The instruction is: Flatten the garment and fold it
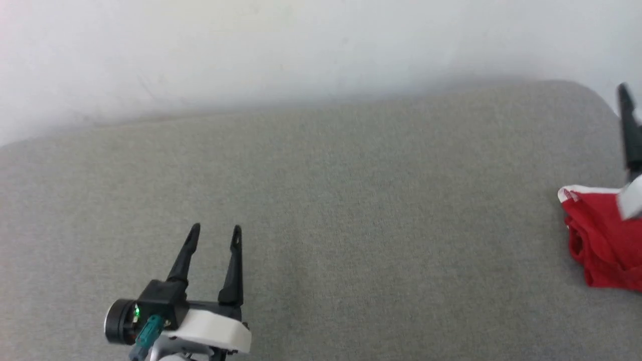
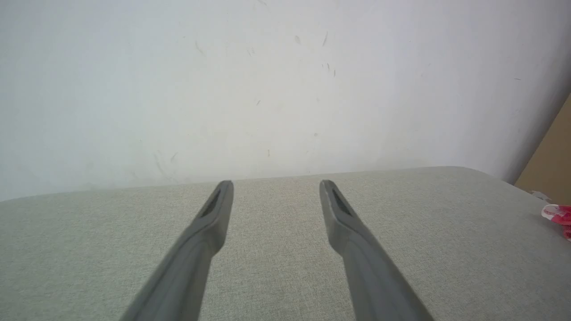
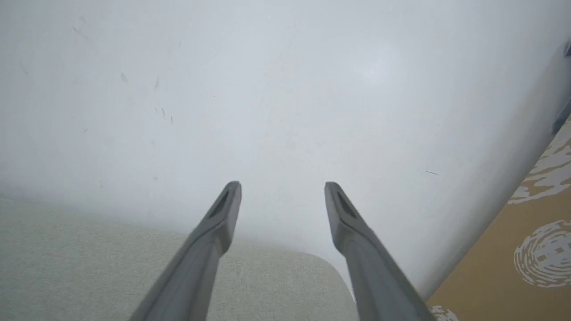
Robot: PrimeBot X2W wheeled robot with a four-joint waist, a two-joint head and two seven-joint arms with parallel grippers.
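The garment [image 1: 602, 240] is a bunched heap of bright red fabric with a white trim edge. It lies at the far right of the grey cushioned surface [image 1: 351, 200], cut off by the edge of the head view. A small corner of the garment [image 2: 557, 215] shows at the right edge of the left wrist view. My left gripper [image 1: 215, 229] hovers open over bare cushion at the lower left, far from the garment, with nothing between its fingers [image 2: 214, 214]. One dark finger [image 1: 628, 130] of my right gripper rises just above the garment. In its own wrist view the right gripper [image 3: 282, 185] is open and holds nothing.
A white wall [image 1: 301, 50] runs behind the cushion's rounded back edge. Past the cushion's right corner is an upright tan panel with white swirl marks [image 3: 526, 249]. Bare cushion stretches between the two grippers.
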